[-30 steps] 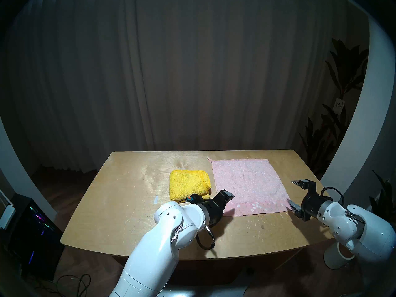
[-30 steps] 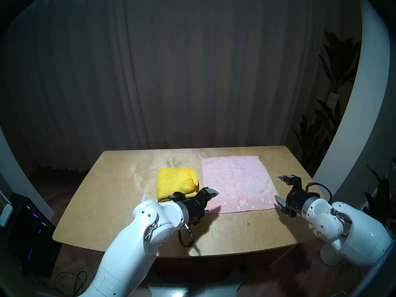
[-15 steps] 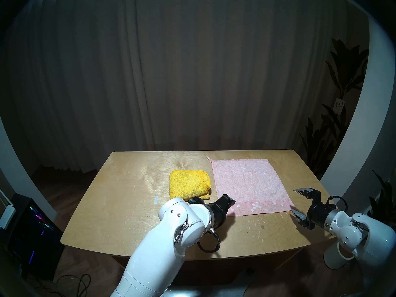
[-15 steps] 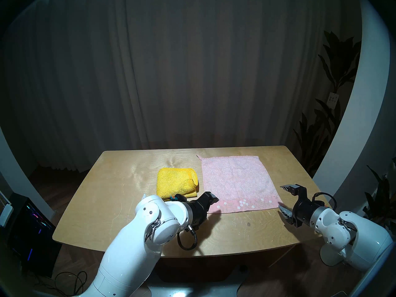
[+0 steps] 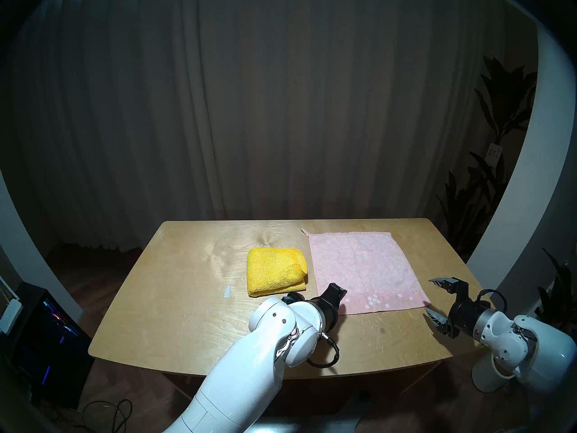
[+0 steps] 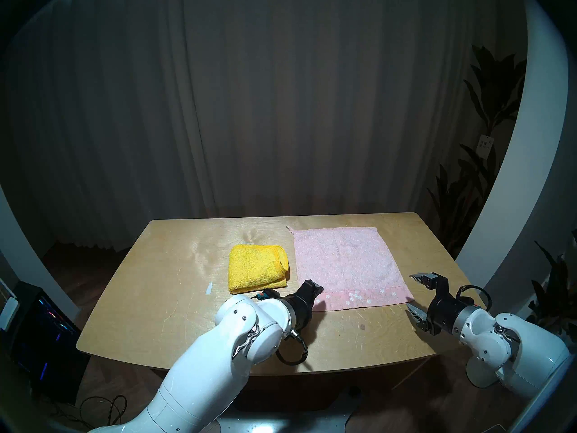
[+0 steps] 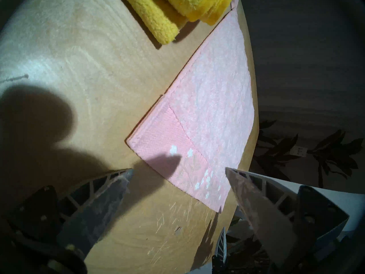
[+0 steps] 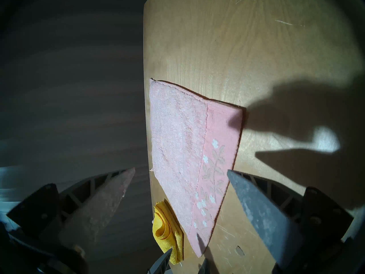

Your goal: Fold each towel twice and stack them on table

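L pincer has slid right, jaws apart, to pink towel near-left corner, at its 1 o'clock. R pincer drew back, apart; towel at its 10. Yellow towel folded on table.

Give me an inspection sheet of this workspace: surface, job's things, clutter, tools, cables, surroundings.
Surface: plywood table, scratched near the front edge, one white tape strip.
Job's things: yellow towel folded; pink towel spread flat, unfolded, beside it, not stacked.
Clutter: nothing seen.
Tools: left tool open above the pink towel's near left corner; right tool open beside its near right corner; neither holds anything.
Cables: black cable looped at the left wrist; cords on the floor.
Surroundings: dark curtain, plants, lit computer case.
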